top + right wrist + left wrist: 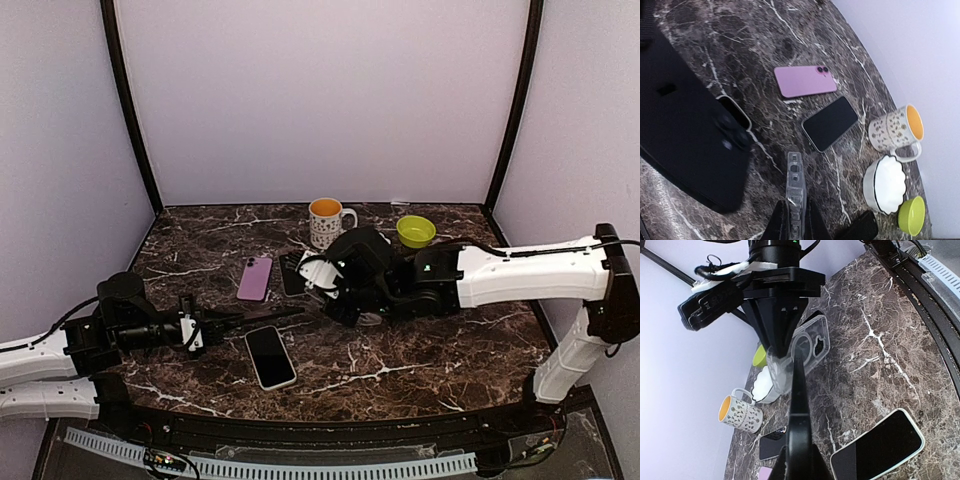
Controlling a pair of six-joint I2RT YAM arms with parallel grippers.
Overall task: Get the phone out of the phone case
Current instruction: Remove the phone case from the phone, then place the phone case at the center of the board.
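Note:
My left gripper (800, 460) (222, 324) is shut on a black phone (800, 390), seen edge-on and held above the table. In the right wrist view its back with the camera lenses (685, 150) fills the left side. The clear phone case (795, 177) (812, 345) is empty and is pinched by one edge in my shut right gripper (796, 217) (335, 292). Phone and case sit side by side with a gap between them in the right wrist view. The phone's far end points toward the case.
A white-edged phone (270, 357) lies screen up near the front. A pink phone (254, 278) and a dark phone (290, 272) lie behind it. A patterned mug (327, 221), a white bowl (883, 183) and a green bowl (415, 231) stand at the back.

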